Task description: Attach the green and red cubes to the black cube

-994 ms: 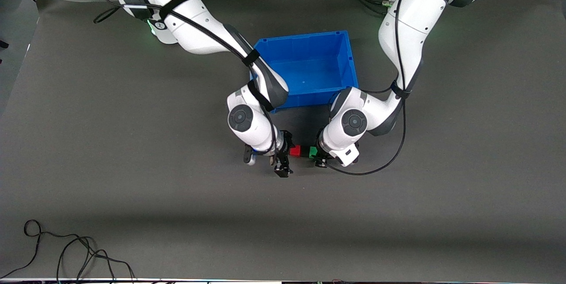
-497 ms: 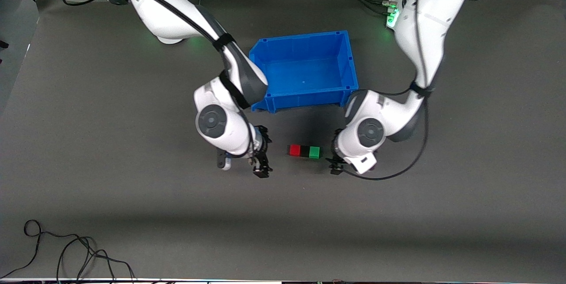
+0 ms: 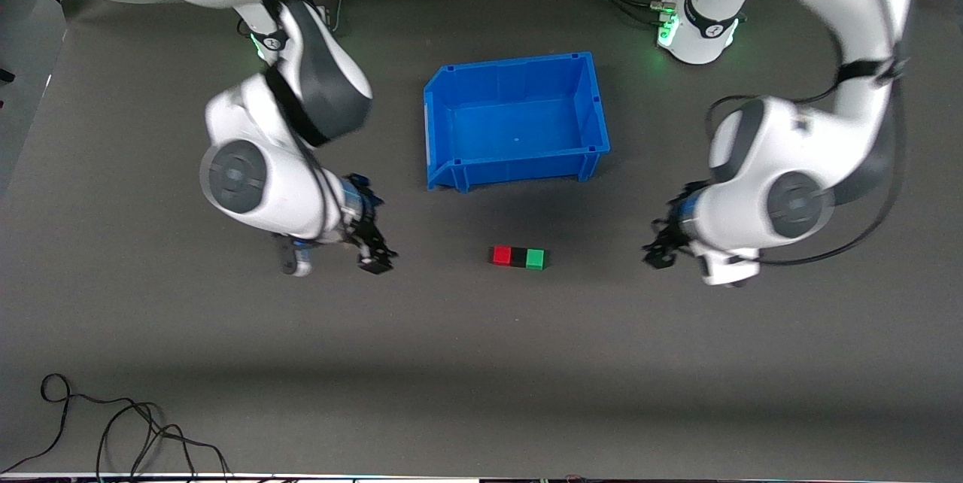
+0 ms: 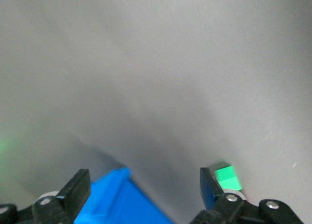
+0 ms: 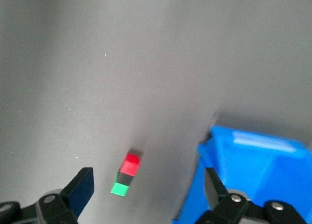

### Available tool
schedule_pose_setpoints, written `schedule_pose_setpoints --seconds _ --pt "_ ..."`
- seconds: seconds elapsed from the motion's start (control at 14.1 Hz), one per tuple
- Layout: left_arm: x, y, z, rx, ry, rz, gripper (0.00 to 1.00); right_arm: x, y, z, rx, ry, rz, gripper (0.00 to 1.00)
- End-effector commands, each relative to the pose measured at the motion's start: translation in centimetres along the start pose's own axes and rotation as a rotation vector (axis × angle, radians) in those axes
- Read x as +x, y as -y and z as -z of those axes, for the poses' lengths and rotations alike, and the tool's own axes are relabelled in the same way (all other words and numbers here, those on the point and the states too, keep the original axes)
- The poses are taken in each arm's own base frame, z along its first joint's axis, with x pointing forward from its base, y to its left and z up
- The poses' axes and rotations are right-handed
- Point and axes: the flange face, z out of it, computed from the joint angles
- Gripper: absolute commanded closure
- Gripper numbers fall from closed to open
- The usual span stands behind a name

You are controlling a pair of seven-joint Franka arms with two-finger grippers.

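Front view showed us the row of three cubes lying alone on the tabotop's bare middle: the red cube (image 3: 502,255) toward the right arm's end, the black cube (image 3: 518,256) in the middle, and the green cube (image 3: 535,259) toward the left arm's end, all three touching in a line. A second before, both claws had been pressed in at the two ends of that row; since then both arms had swung outward and left it untouched. We judged from this that the joining was done and the arms were clearing away, though we could not tell from sight alone whether the cubes truly held together.

A little farther from the front camera than the row, the right claw (image 3: 374,251) hung over open tabletop (image 3: 481,363) toward the right arm's end, well apart from the red cube, its jaws spread wide with nothing between them. The left claw (image 3: 661,249) hung likewise toward the left arm's end, well apart from the green cube, jaws wide and empty; it had released within the last second. Both forearms were raised high with the wrists turned inward toward the row.

Farther still stood the blue bin (image 3: 594,103), and we saw nothing inside it. Right wrist view caught the cube row and a corner of the bin; left wrist view caught the green cube beside one finger and part of the bin.
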Motion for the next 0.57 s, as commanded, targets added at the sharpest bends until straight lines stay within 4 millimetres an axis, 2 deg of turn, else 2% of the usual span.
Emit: schedule_pose_setpoints --seconds 0.0,0.21,0.36,0.5 --pt "2.0 5.1 4.3 0.006 0.009 -0.193 0.00 2.0 -3.3 2.9 -0.044 -0.063 0.126 0.00" --pt "4.0 10.2 8.5 0.008 0.022 -0.363 0.00 3.9 -6.4 6.5 -0.066 -0.144 0.266 0.00" --pt "5.5 13.0 10.8 -0.008 0.003 -0.498 0.00 8.4 -9.1 9.5 -0.054 -0.151 0.361 0.00" --pt "6.4 14.8 12.4 -0.026 -0.024 -0.639 0.00 12.8 -11.8 12.2 -0.032 -0.134 0.497 0.00"
